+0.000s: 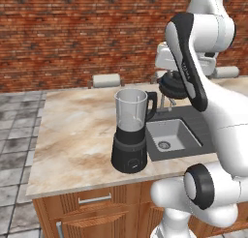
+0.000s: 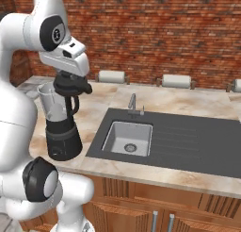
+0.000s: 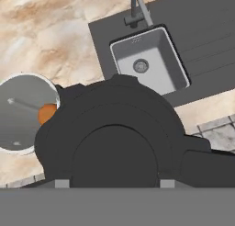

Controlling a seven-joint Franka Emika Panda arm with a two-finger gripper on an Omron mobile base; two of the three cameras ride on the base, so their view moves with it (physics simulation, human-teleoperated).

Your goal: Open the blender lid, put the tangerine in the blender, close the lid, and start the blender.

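Observation:
The blender (image 1: 130, 135) stands on the marble counter (image 1: 72, 135), left of the sink. Its black base faces front and its clear jar (image 2: 51, 103) is open at the top. Looking down the hand view, the small orange tangerine (image 3: 46, 114) lies inside the jar (image 3: 20, 115). My gripper (image 1: 173, 81) hangs above the jar's rim level, off to its sink side, shut on the round black blender lid (image 1: 173, 87). The lid (image 3: 114, 138) looms large in the hand view and covers part of the jar's rim. The right base view shows the lid (image 2: 71, 87) just beside the jar's top.
A grey sink (image 1: 172, 135) with a faucet (image 2: 133, 103) sits right of the blender, and a dark draining board (image 2: 188, 141) lies beyond it. Paper towel rolls (image 2: 112, 76) line the brick back wall. Bare counter spreads left of the blender.

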